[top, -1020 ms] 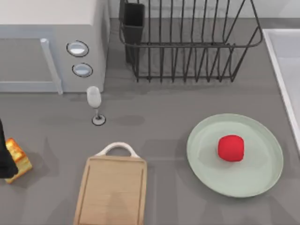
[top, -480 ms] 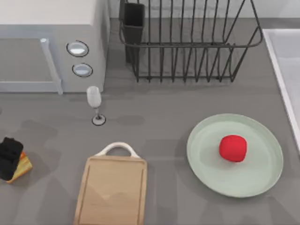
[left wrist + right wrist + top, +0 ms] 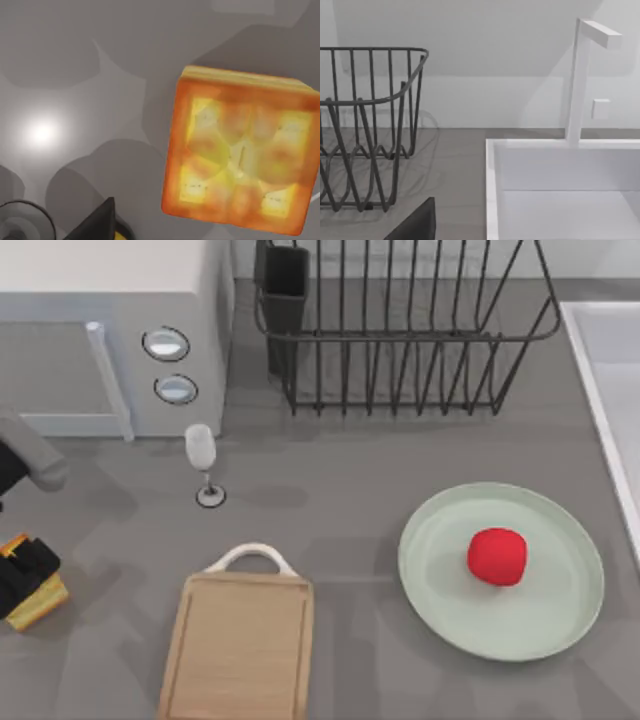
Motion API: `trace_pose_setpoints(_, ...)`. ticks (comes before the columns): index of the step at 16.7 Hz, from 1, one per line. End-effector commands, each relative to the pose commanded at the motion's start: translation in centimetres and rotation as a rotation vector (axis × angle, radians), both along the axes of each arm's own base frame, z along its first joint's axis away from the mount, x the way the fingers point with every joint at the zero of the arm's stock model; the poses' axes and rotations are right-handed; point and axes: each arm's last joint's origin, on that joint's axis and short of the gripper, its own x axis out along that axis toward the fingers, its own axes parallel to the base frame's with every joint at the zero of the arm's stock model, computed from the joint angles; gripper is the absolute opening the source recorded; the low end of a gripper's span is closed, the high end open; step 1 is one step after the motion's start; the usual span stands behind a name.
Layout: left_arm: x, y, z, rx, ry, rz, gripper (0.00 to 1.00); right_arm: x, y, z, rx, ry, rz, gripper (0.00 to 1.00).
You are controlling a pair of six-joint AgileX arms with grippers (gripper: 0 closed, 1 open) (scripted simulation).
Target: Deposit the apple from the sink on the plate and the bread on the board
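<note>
While left claw (image 3: 22, 575) hovers, bread (image 3: 38, 602) sits directly beneath.

Apple (image 3: 497, 556) on plate (image 3: 560, 625), right of board (image 3: 238, 650)

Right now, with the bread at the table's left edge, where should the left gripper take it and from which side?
Best guess: straight down from above, fingers across two opposite pale sides of the bread. It lies flat with its toasted face up; the left gripper is over it.
</note>
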Motion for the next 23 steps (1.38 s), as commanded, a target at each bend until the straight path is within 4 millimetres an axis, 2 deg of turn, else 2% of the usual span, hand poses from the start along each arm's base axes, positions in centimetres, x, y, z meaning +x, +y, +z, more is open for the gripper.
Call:
trace_pose_setpoints(3,2.3,0.1,-1.0,0.01,0.127,-0.075,1.0,0.0,0.0,0.0,0.0,0.0,0.0,1.0)
trace_pose_setpoints(5,3.1,0.1,-1.4,0.012,0.169,-0.103,1.0,0.0,0.0,0.0,0.0,0.0,0.0,1.0)
trace_pose_setpoints(12,3.3,0.1,-1.6,0.012,0.179,-0.11,1.0,0.0,0.0,0.0,0.0,0.0,0.0,1.0)
trace_pose_setpoints(14,3.3,0.1,-2.7,0.012,0.185,-0.11,1.0,0.0,0.0,0.0,0.0,0.0,0.0,1.0)
trace_pose_setpoints(20,3.5,0.1,-8.0,0.012,0.174,-0.11,1.0,0.0,0.0,0.0,0.0,0.0,0.0,1.0)
trace_pose_setpoints(23,3.3,0.1,-8.5,0.012,0.18,-0.11,1.0,0.0,0.0,0.0,0.0,0.0,0.0,1.0)
